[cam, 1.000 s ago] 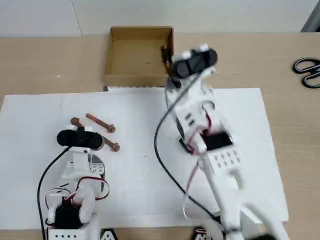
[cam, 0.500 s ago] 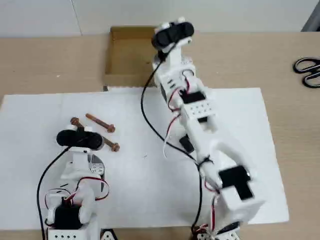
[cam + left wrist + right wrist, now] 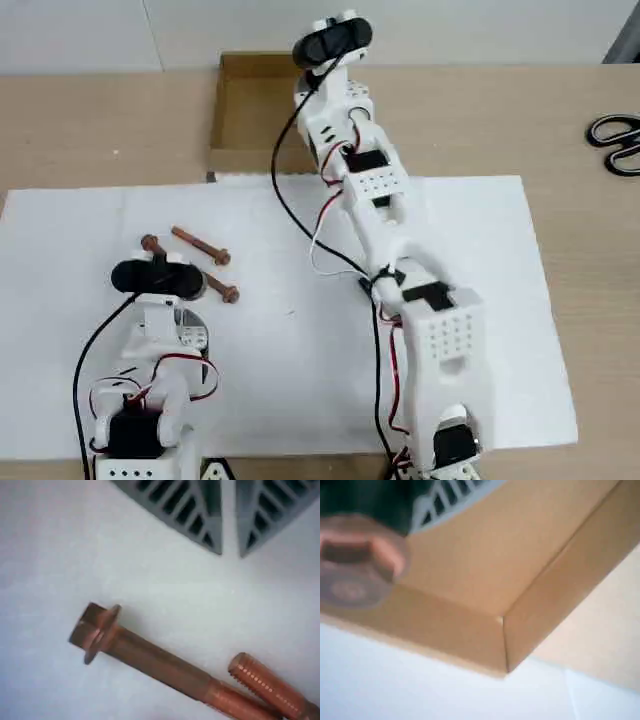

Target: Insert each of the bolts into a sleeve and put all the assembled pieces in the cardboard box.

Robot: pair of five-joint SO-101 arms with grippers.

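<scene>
My right arm (image 3: 360, 170) stretches across the white paper with its wrist over the far right part of the cardboard box (image 3: 250, 115). In the right wrist view my right gripper (image 3: 390, 525) is shut on an assembled piece (image 3: 355, 567), a copper bolt in a black sleeve, just above the box corner (image 3: 502, 645). Three loose copper bolts lie on the paper by my left wrist (image 3: 224, 291), all about the same length. My left gripper (image 3: 230, 550) hovers above a bolt (image 3: 145, 657) with its fingers together, holding nothing. A second bolt's threaded end (image 3: 265, 687) lies beside it.
A white paper sheet (image 3: 270, 370) covers the tabletop in front of the box. Black scissors (image 3: 615, 140) lie at the far right edge of the wooden table. My right arm's black cable (image 3: 290, 215) loops over the middle of the paper.
My right arm has swung left and stretched farther out, carrying the piece from the box's right rim to above the box. My left arm has stayed still.
</scene>
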